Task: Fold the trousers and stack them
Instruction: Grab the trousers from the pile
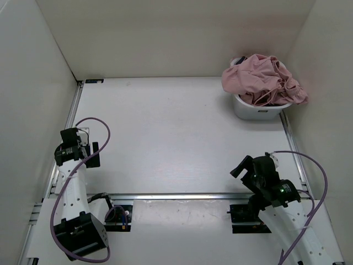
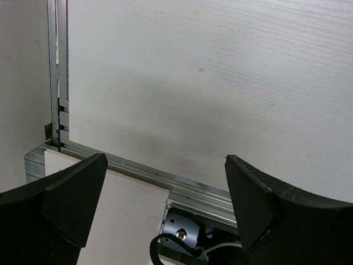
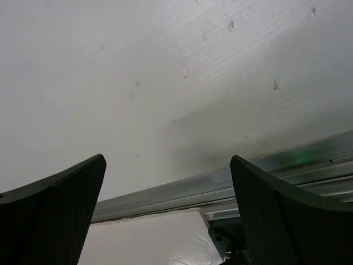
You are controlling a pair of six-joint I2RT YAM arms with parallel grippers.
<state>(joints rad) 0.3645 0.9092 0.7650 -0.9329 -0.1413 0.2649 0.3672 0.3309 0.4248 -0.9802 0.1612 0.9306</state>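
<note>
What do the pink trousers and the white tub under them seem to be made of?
The trousers look like thin, soft cloth with a matte finish: they lie crumpled in loose folds and droop over the rim. The tub is probably smooth white plastic: its wall looks rigid and even.

- dusty-pink thin cloth trousers point(image 1: 263, 81) looked soft, matt
- white plastic tub point(image 1: 251, 110) was smooth
- white tabletop point(image 1: 176, 132) was matt, faintly grained
- silver metal rail point(image 3: 182, 190) had dull sheen

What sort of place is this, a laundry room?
Most likely a robot test bench in a lab: a white table boxed in by plain walls, a left arm and right arm bolted to its near edge, and a tub of pink trousers.
</note>
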